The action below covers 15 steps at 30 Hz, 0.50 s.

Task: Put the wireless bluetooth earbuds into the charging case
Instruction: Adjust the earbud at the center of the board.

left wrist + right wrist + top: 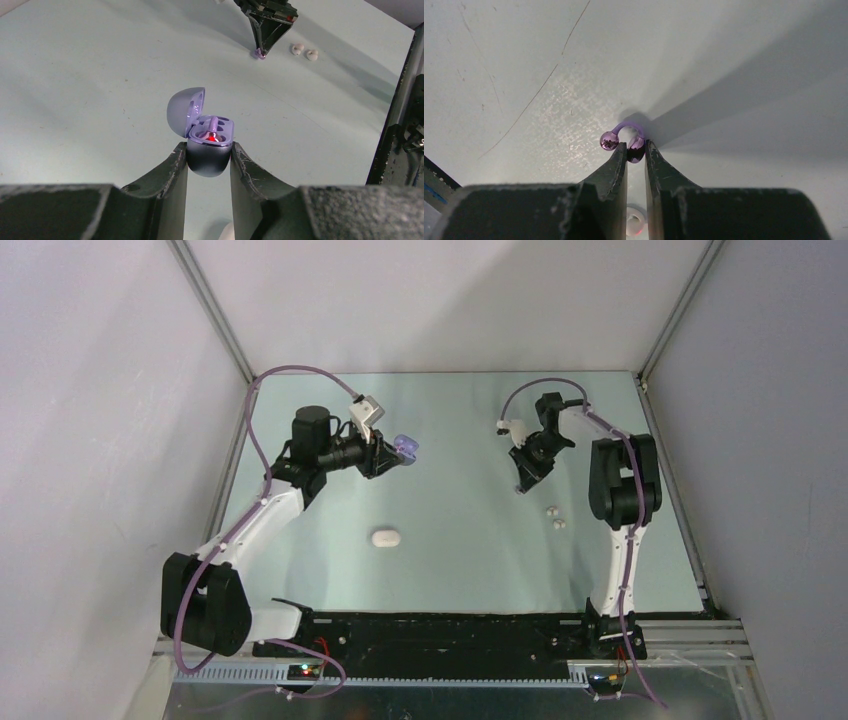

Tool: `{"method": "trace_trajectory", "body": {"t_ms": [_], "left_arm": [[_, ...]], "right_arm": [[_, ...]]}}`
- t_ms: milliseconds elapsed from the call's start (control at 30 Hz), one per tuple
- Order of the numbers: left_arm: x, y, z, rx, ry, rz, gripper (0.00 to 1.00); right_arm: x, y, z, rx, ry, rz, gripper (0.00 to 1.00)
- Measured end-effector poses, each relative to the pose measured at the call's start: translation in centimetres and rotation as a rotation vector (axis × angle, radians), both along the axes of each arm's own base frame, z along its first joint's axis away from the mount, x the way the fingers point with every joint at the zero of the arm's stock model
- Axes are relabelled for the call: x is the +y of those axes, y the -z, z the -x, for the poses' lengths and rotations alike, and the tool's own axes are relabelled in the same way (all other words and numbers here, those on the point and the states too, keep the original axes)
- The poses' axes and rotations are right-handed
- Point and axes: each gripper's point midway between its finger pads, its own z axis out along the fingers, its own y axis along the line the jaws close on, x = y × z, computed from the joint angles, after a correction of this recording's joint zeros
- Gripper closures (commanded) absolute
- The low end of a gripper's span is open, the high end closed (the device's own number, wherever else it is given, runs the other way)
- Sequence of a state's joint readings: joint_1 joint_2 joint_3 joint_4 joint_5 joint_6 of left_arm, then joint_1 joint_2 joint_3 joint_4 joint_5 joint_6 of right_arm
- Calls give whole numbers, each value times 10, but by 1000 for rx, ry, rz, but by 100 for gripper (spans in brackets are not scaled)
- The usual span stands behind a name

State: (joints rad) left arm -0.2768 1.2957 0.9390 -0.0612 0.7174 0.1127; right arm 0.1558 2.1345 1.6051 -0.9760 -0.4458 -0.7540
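Tabletop [470, 570] in pale green, and nearest on it a shut white pebble-shaped case [385, 537], lying alone. Further right, two tiny white rounded earbuds [551, 510], just beside each other and untouched. Beyond those, right gripper [636, 146] down at the table surface, clenched on a shiny purple earbud with a curved hook [624, 139], pinching only one lobe at the very fingertips. Farthest, left gripper [207, 148] clamped round the body of an open purple charging case [210, 165], seemingly held off the table, lid [185, 107] tipped back, one purple bud apparently seated beside a red light, neighbouring socket seemingly free.

Judging from this: lift slowly, guarding against a twist or drop from so slight a pinch. Carry across to the held case. Line up bud over free socket before lowering; let go only once seated. Hold the case mouth upward and steady throughout.
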Motion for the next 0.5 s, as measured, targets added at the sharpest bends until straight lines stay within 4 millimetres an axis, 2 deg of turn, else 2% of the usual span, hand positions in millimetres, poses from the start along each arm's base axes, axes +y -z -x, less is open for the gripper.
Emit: {"method": "trace_trajectory", "body": {"t_ms": [167, 200, 233, 267, 300, 333, 367, 433, 500], "left_arm": [[0, -1, 0, 0, 0, 2, 100], [0, -1, 0, -2, -1, 3, 100], [0, -1, -1, -4, -1, 5, 100], [-1, -2, -1, -5, -2, 6, 100], [-1, -2, -1, -7, -2, 7, 100], [-1, -3, -1, -8, -2, 8, 100], [-1, -3, -1, -9, -2, 8, 100], [-1, -3, -2, -10, -2, 8, 100], [-1, -3, -2, -10, -2, 8, 100]], "right_arm": [[-1, -4, -4, -40, 149, 31, 100], [-3, -6, -4, -50, 200, 46, 95], [-4, -9, -3, -58, 253, 63, 90], [-6, -12, -1, -60, 310, 78, 78], [-7, -14, 0, -64, 357, 95, 72], [-7, -16, 2, -66, 416, 118, 55], [-6, -17, 5, -64, 452, 132, 44], [5, -17, 18, -42, 505, 157, 35], [21, -15, 38, -1, 513, 160, 31]]}}
